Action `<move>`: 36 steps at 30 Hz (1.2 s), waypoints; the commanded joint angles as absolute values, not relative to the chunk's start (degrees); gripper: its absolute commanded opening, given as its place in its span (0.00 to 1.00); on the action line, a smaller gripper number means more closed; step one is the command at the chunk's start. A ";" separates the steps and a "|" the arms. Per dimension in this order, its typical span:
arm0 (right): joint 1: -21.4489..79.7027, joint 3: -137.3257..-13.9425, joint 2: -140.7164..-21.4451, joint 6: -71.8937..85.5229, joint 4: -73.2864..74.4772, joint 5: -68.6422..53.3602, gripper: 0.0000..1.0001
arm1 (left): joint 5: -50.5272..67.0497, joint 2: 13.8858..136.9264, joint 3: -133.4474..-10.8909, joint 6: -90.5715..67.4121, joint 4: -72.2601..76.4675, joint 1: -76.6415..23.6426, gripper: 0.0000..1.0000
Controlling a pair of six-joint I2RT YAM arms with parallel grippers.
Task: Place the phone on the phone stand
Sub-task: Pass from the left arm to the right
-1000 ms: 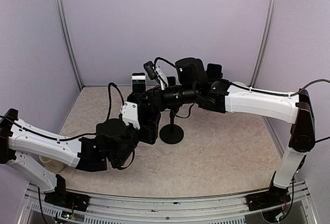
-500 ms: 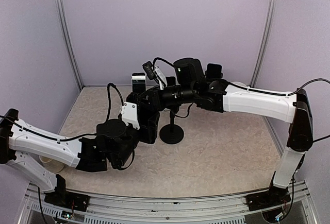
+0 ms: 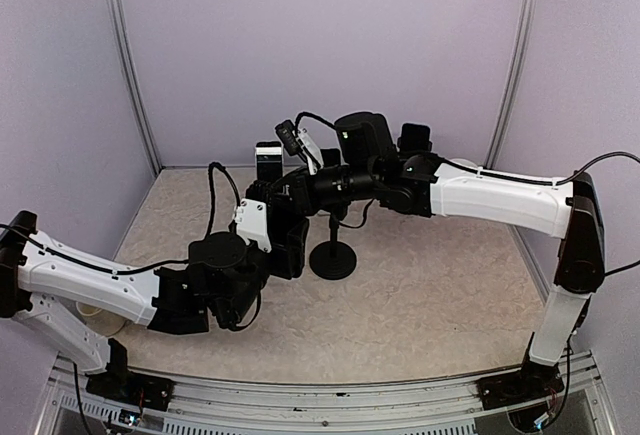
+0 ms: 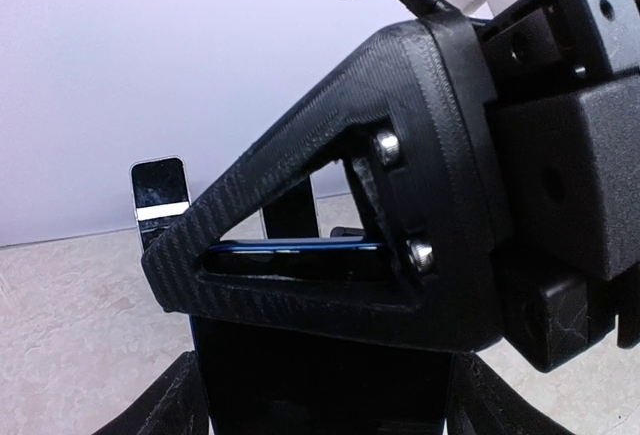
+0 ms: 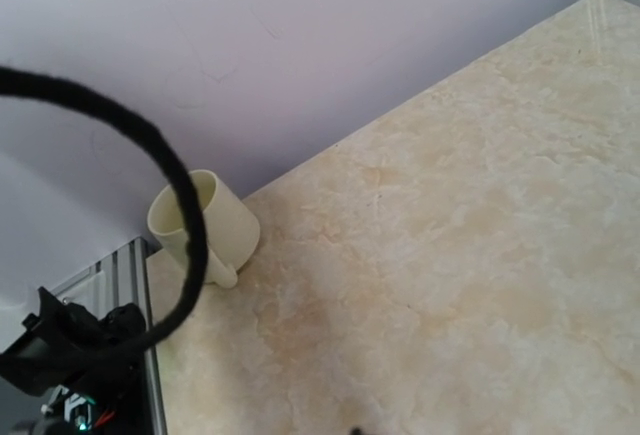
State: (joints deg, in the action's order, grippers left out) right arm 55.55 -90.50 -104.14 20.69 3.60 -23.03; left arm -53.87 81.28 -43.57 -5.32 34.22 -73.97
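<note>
Just changed: right pincer (image 3: 292, 193) has drawn its jaws together at the top edge of the phone (image 4: 290, 247); whether it truly grips is unclear.
Left pincer (image 4: 325, 395): clamped across the phone's width.
Phone: aloft, at 10 o'clock of the stand (image 3: 332, 255).
Meaning: probably a handover; stand not yet loaded.

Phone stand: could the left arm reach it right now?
Probably, though crowded: the phone stand sits close beside the left gripper, which seems to hold the phone, but the right gripper and arm seem to hang over the stand's top.
</note>
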 commanded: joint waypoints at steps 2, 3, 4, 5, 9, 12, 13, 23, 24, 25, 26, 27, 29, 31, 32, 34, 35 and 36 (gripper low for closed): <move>56.74 -91.10 -104.41 19.07 4.92 -26.30 0.00 | -51.93 81.15 -46.23 -4.20 37.23 -73.82 0.08; 56.72 -91.06 -104.14 18.80 4.91 -26.11 0.00 | -51.71 81.06 -46.14 -4.28 37.03 -73.72 0.14; 56.72 -90.98 -103.95 18.50 4.99 -25.80 0.00 | -51.50 80.92 -46.04 -4.39 36.91 -73.68 0.19; 56.71 -90.97 -103.71 18.33 5.01 -25.49 0.00 | -51.37 80.88 -45.91 -4.44 36.84 -73.73 0.24; 56.41 -90.92 -102.84 17.55 5.36 -24.06 0.00 | -51.02 79.87 -45.00 -4.49 36.95 -73.57 0.52; 55.75 -91.03 -102.12 17.52 5.28 -23.42 0.00 | -50.63 79.05 -43.91 -4.35 37.54 -73.50 0.72; 55.40 -91.19 -101.86 17.54 5.37 -23.24 0.00 | -50.36 78.82 -43.53 -4.27 37.72 -73.45 0.76; 53.21 -93.01 -99.96 17.46 5.45 -22.45 0.00 | -50.19 76.15 -40.02 -3.28 40.60 -73.48 0.99; 53.04 -93.07 -99.79 17.42 5.48 -22.35 0.00 | -50.47 75.96 -39.83 -3.18 40.73 -73.43 0.99; 52.96 -93.14 -99.60 17.43 5.55 -22.33 0.00 | -50.72 75.77 -39.55 -3.12 40.84 -73.43 0.99; 52.70 -93.22 -99.34 17.35 5.63 -22.18 0.00 | -51.00 75.53 -39.22 -3.09 40.94 -73.35 0.99; 52.51 -93.24 -99.07 17.18 5.79 -22.09 0.00 | -51.06 75.22 -38.87 -3.11 41.03 -73.24 0.99; 51.94 -93.19 -98.21 16.86 6.31 -22.00 0.00 | -51.23 74.40 -38.11 -3.16 41.04 -72.86 0.99; 51.14 -92.83 -97.06 16.53 6.70 -22.02 0.00 | -51.15 73.49 -37.53 -3.90 40.38 -71.90 0.99; 50.77 -92.54 -96.29 16.43 6.73 -22.04 0.00 | -50.61 72.89 -37.33 -4.69 39.48 -71.32 0.99; 49.93 -91.58 -94.56 16.20 6.72 -22.21 0.00 | -48.63 71.49 -36.70 -6.33 37.93 -69.38 0.99; 49.51 -91.12 -93.74 16.08 6.71 -22.23 0.00 | -47.82 70.73 -36.39 -7.29 37.04 -68.34 0.99; 49.09 -90.66 -92.90 15.84 6.83 -22.24 0.00 | -47.16 70.22 -36.24 -8.06 36.20 -67.13 0.99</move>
